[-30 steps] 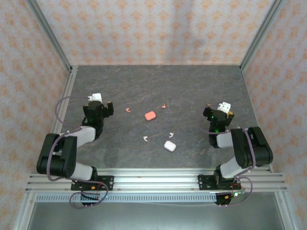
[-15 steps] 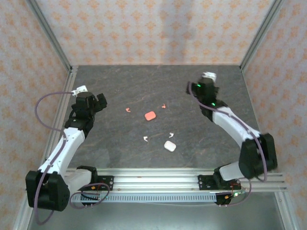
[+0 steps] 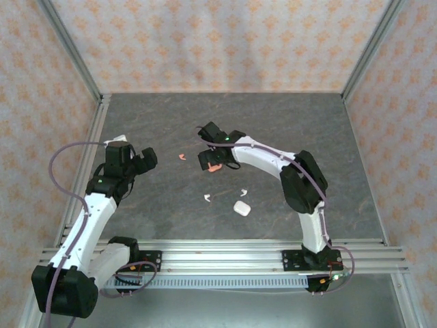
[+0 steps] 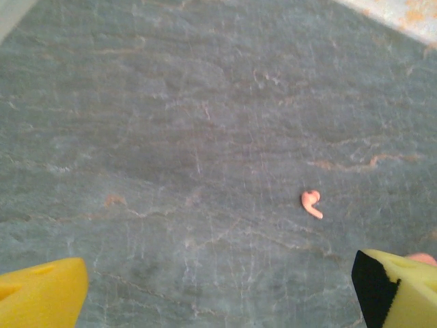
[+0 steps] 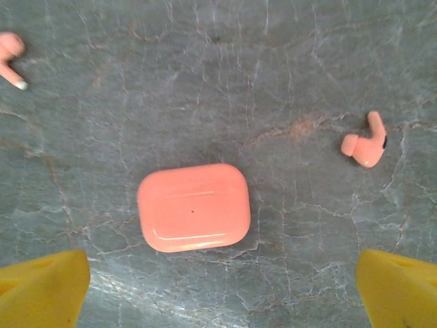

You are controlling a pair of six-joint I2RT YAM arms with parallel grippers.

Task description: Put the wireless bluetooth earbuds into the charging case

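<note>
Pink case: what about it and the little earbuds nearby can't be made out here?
Top view: the right arm covers part of the pink case.
Right wrist view: the frame edge cuts off one pink earbud.
Top view: the white earbuds are too small to show fine detail.
Left wrist view: one of the left fingers hides most of a pink object.

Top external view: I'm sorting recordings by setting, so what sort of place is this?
Probably a staged robot test cell, not a home: a dark stone-look table boxed in by patterned panels on aluminium posts, with arms bolted to a rail.
</note>
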